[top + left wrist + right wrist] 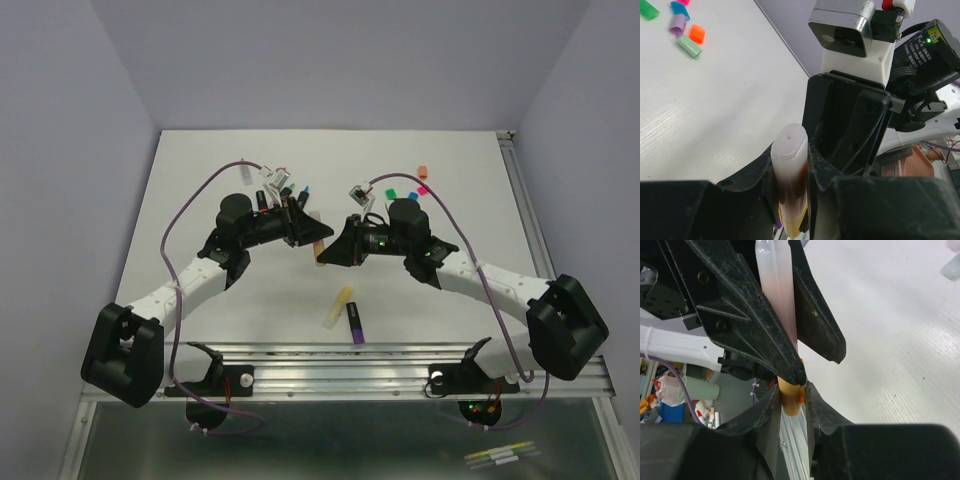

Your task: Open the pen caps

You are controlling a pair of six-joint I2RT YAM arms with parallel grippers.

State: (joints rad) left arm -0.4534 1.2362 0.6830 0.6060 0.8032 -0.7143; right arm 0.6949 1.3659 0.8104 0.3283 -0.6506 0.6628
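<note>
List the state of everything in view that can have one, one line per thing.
held pen: lifted, held between both grippers; cap joint hidden.
left gripper: jaws shut on held pen's pale barrel.
right gripper: jaws shut on held pen's orange end.
loose caps: off their pens, lying on table.
yellow pen: lying on table, ungripped.
purple pen: lying beside it, ungripped.

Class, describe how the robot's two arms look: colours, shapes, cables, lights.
The left arm and right arm match: white links, blocky black joint housings, black jaws. A purple cable loops along each. A green light glows on the right wrist.
</note>
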